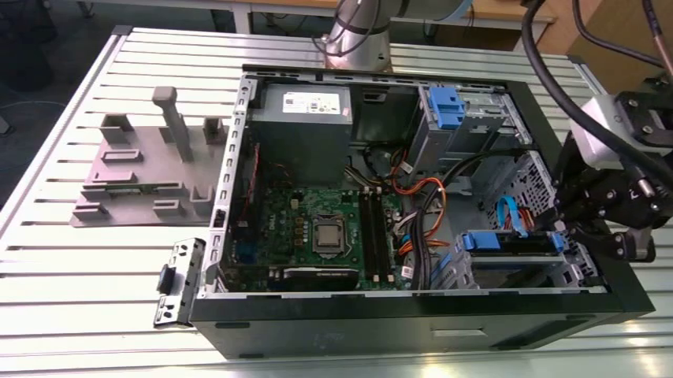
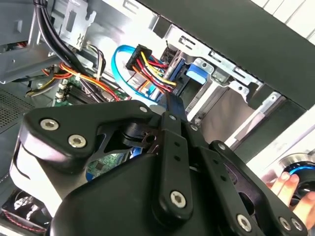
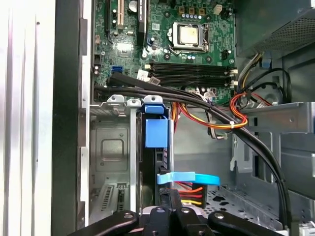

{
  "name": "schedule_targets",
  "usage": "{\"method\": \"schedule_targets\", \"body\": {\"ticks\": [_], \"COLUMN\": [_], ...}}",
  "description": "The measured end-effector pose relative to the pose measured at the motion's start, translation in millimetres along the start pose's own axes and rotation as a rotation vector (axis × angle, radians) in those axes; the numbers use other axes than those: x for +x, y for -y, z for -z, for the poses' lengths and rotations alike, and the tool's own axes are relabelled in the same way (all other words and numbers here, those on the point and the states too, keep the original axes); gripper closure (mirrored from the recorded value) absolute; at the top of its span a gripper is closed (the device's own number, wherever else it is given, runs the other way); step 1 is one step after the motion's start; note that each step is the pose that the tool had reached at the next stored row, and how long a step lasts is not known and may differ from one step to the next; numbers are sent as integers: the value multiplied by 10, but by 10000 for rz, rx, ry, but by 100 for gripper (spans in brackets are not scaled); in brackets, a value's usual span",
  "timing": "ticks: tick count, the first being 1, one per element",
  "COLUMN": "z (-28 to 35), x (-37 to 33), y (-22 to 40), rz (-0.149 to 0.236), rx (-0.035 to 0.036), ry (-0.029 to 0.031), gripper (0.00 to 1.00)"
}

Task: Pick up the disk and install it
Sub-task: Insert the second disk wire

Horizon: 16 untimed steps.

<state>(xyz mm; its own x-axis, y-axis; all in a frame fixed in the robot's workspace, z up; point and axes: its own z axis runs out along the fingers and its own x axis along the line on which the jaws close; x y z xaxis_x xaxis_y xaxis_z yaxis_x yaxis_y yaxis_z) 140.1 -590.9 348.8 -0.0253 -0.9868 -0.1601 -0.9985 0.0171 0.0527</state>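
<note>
The disk (image 1: 510, 242), with its blue bracket showing, stands on edge in the metal drive cage at the open computer case's near corner on the exterior view's right. In the first wrist view the disk (image 3: 156, 132) sits in the cage slot, with a blue flat cable and red-yellow wires at its end. My gripper (image 1: 581, 231) hangs over the case's wall beside that cage. Its fingers are shut together, their tips at the disk's end edge, seen in the first wrist view (image 3: 170, 192) and the second wrist view (image 2: 173, 104). The blue bracket (image 2: 194, 73) lies just past the tips.
The case (image 1: 421, 315) lies open on a slatted table. Inside are a motherboard (image 1: 315, 228), a grey metal box (image 1: 303, 118), orange and black cables (image 1: 421, 205) and another blue part (image 1: 447, 106). A grey plastic stand (image 1: 142, 169) is at the exterior view's left. A person's fingers (image 2: 285, 184) are close by.
</note>
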Motion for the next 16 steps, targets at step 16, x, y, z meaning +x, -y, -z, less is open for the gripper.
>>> {"method": "schedule_targets", "body": {"ticks": [16], "z": [191], "x": [-31], "y": [-4], "rz": [0], "rx": [-1], "ry": [1], "gripper": [90]}}
